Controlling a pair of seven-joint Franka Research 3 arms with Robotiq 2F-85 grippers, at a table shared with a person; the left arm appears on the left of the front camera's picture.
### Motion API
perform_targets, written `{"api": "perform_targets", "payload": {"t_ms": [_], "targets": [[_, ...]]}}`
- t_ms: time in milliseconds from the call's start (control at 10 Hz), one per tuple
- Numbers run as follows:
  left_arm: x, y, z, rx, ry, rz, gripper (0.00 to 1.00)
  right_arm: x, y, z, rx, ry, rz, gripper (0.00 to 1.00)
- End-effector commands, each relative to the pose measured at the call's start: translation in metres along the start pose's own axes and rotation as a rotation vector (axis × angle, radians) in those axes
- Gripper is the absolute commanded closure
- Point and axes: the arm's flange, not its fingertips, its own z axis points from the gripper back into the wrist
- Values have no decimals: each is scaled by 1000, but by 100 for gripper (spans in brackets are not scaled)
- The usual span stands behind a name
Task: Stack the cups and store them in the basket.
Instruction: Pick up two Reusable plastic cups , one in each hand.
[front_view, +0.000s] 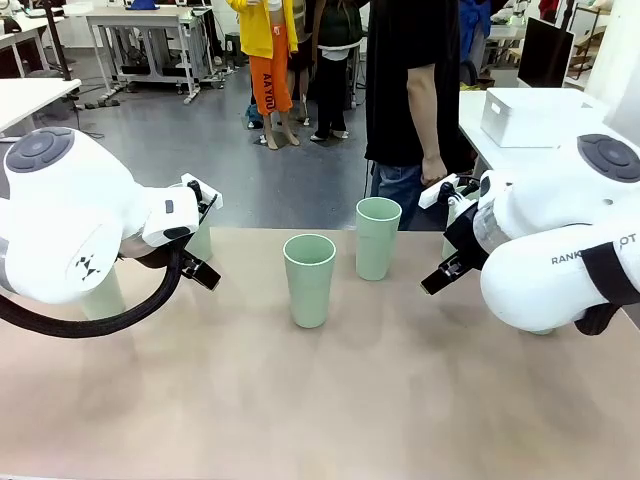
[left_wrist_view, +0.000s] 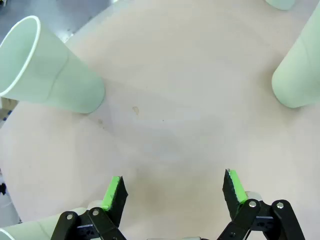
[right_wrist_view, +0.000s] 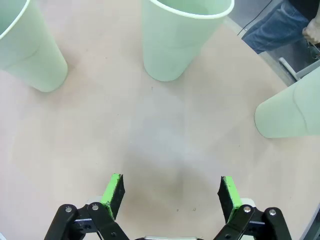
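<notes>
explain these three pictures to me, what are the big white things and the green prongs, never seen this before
The big white things in the front view are two robot arms, the left arm and the right arm, filmed from between them. A person stands across the tan table. The other two pictures come from cameras on the wrists, looking down past the green prongs, which belong to the left gripper and the right gripper. Both are open and hold nothing. Pale green cups stand upright on the table, two in the middle, more near the arms.

Cups (front_view: 309, 280) pale mint-green; table (front_view: 320, 410) plain beige.
</notes>
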Motion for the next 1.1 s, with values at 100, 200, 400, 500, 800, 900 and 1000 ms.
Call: {"api": "perform_targets", "payload": {"t_ms": [100,200,400,500,800,900,1000], "targets": [[0,0,0,0,0,-1,0,0,0,0,0,0,-1,0],[0,0,0,0,0,-1,0,0,0,0,0,0,-1,0],[0,0,0,0,0,0,0,18,-10,20,-11,2,23,0],[16,9,21,-36,-2,-15,0,36,-27,41,-34,7,12,0],[50,53,78,-116,37,-86,0,66,-78,95,27,-20,1,0],[57,74,101,-177,48,-148,0,68,-106,112,75,-34,10,0],[58,94,118,-213,68,-221,0,65,-134,123,146,-59,45,0]]}}
